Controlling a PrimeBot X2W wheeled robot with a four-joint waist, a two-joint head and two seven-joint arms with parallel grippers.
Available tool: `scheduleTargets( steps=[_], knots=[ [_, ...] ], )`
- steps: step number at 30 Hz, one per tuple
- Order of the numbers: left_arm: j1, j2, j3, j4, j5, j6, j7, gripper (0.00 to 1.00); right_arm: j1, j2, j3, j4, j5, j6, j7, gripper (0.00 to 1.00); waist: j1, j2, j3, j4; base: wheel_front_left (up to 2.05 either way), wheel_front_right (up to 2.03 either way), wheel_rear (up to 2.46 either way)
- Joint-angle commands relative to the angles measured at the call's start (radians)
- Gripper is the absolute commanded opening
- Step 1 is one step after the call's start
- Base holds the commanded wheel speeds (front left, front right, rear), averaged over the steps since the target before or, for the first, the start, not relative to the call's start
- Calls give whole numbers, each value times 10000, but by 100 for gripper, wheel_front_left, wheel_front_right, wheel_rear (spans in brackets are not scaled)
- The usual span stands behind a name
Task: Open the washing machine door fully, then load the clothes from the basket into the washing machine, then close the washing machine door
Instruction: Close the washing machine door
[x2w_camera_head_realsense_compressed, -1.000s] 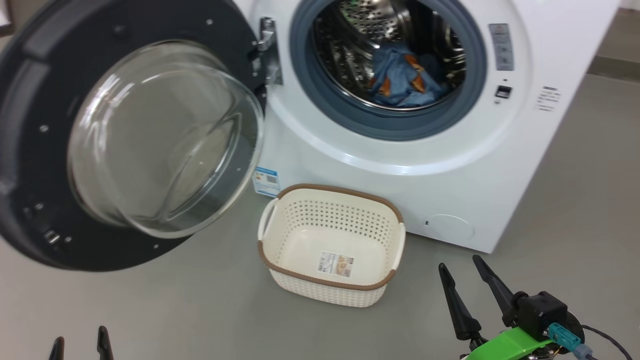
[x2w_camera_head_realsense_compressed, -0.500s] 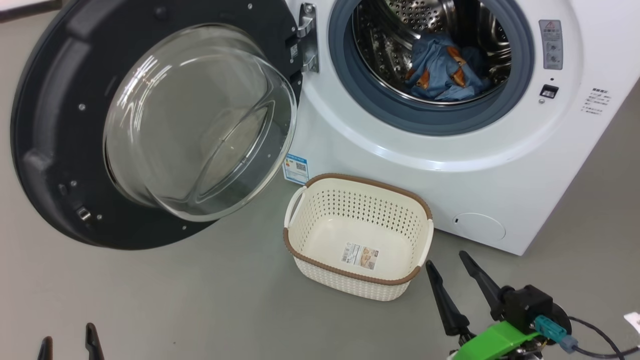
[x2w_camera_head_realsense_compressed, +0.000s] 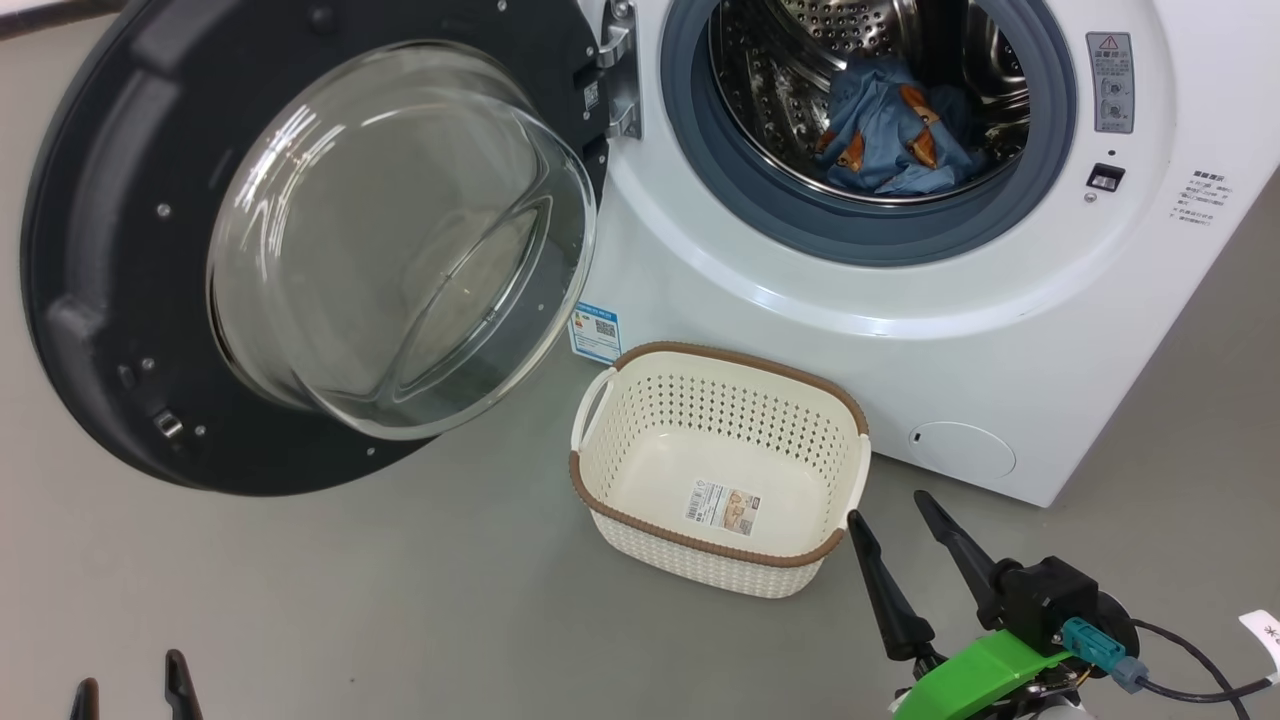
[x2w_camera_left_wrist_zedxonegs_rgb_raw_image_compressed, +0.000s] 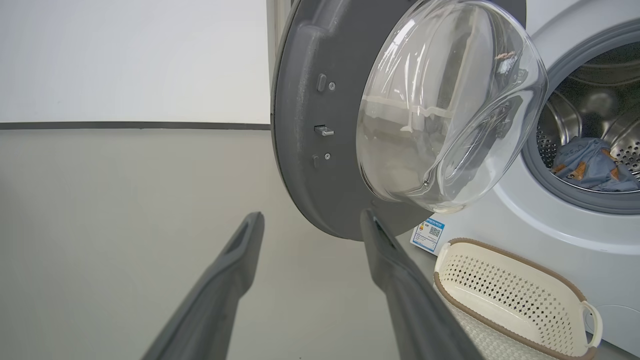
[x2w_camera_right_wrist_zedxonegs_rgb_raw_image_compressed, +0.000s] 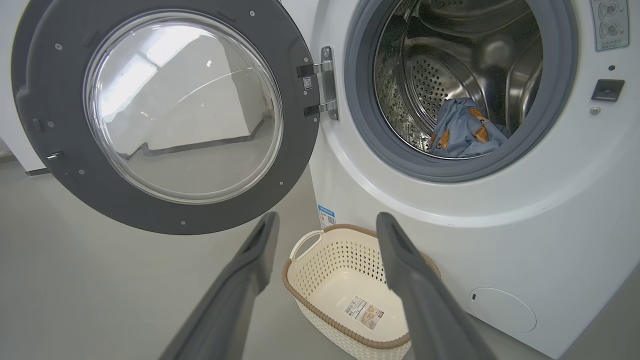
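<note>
The washing machine (x2w_camera_head_realsense_compressed: 960, 330) stands ahead with its door (x2w_camera_head_realsense_compressed: 130, 300) swung wide to the left, glass bowl facing me. The clothes (x2w_camera_head_realsense_compressed: 895, 130), blue with orange prints, lie inside the steel drum; they show too in the right wrist view (x2w_camera_right_wrist_zedxonegs_rgb_raw_image_compressed: 465, 132) and the left wrist view (x2w_camera_left_wrist_zedxonegs_rgb_raw_image_compressed: 590, 165). The cream basket (x2w_camera_head_realsense_compressed: 845, 470) sits on the floor before the machine, holding just a paper label. My right gripper (x2w_camera_head_realsense_compressed: 895, 515) hangs open just right of the basket. My left gripper (x2w_camera_head_realsense_compressed: 125, 680) is open at the lower left, below the door (x2w_camera_left_wrist_zedxonegs_rgb_raw_image_compressed: 300, 150).
Grey floor (x2w_camera_head_realsense_compressed: 400, 600) spreads around the basket and under the door. A blue label (x2w_camera_head_realsense_compressed: 595, 332) and a round white flap (x2w_camera_head_realsense_compressed: 962, 448) mark the machine's lower front. A cable (x2w_camera_head_realsense_compressed: 1190, 685) trails from my right wrist. A white wall (x2w_camera_left_wrist_zedxonegs_rgb_raw_image_compressed: 130, 60) stands beyond the door.
The camera has turned left, shifting machine, door and basket to the right in view. Both grippers stay open; clothes and basket lie as before.
</note>
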Motion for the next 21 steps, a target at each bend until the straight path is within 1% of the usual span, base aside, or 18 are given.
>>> scheduleTargets(
  steps=[1, 5, 6, 7, 8, 15, 21],
  knots=[
    [-180, 126, 277, -319, -66, 64, -82, 100, -279, 9, 248, -229, -46, 16, -49, 100, 0, 0, 2, -6, 0, 0, 0],
    [-179, 126, 210, -359, -41, 76, -82, 99, -234, 9, 219, -263, -42, 16, -49, 100, 0, 0, 4, -10, 0, 0, 0],
    [-174, 126, 197, -368, -39, 76, -82, 47, -223, 9, 215, -274, -38, 16, -49, 100, 0, 0, 4, -11, 0, 0, 0],
    [-167, 126, 182, -374, -39, 68, -82, 7, -213, 9, 214, -284, -35, 16, -49, 100, 0, 0, 2, -12, 0, 0, 0],
    [-162, 126, 164, -379, -50, 42, -82, 0, -203, 9, 214, -293, -29, 16, -49, 100, 0, 0, 1, -13, 0, 0, 0],
    [-215, 126, 233, -327, -343, -176, -82, 0, -137, 9, 214, -341, 46, 16, -49, 100, 0, 0, -16, -24, 0, 0, 0],
    [-629, 130, 838, -264, -919, -525, -82, 0, -64, 9, 178, -392, 116, 16, -49, 100, 0, 0, -17, -40, 0, 0, 0]
  ],
)
